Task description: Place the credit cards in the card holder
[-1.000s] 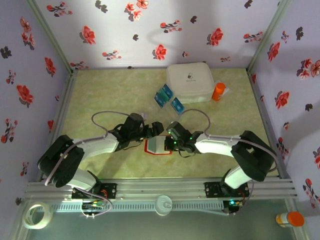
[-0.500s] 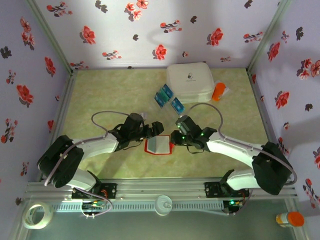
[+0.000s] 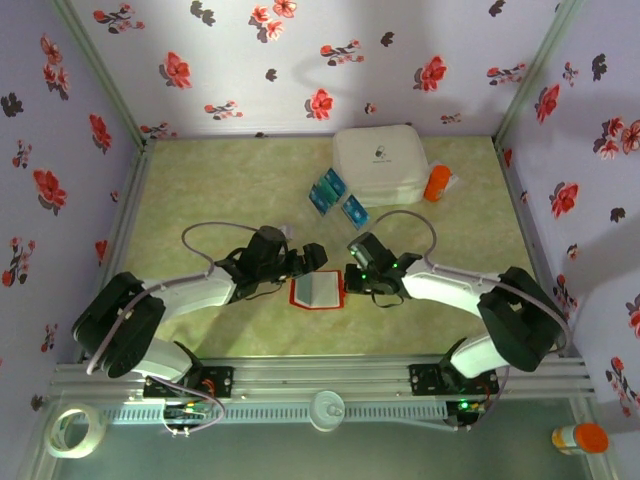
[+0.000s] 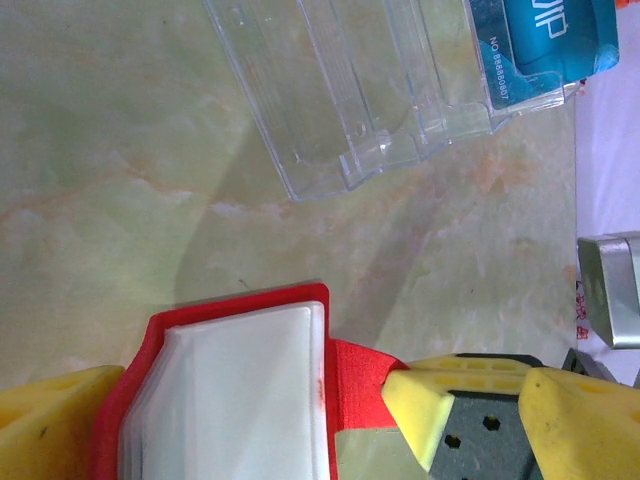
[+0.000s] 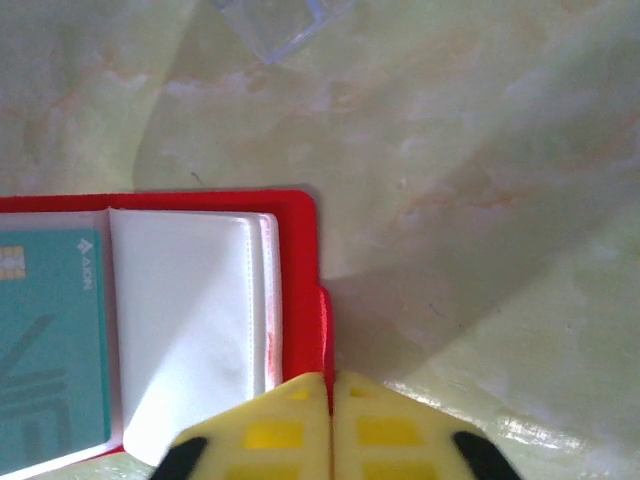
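The red card holder (image 3: 316, 291) lies open on the table between both arms, its pale clear pockets (image 4: 240, 390) facing up. A teal-green credit card (image 5: 50, 330) sits in its left pocket. My left gripper (image 3: 312, 258) is open, its yellow fingers (image 4: 430, 410) straddling the holder's far edge, both tips held above the table. My right gripper (image 5: 330, 390) is shut on the holder's right edge tab, at the holder's right side (image 3: 347, 283). More blue and teal credit cards (image 3: 327, 190) (image 3: 354, 211) lie farther back in clear trays.
A clear plastic tray (image 4: 340, 90) holding a blue card (image 4: 545, 40) lies just beyond the holder. A big white rounded case (image 3: 381, 165) and an orange bottle (image 3: 437, 183) stand at the back right. Flowered walls close in three sides.
My right gripper drew back to the right of the card holder, then came in again to its right edge. The left arm and the holder stayed put.
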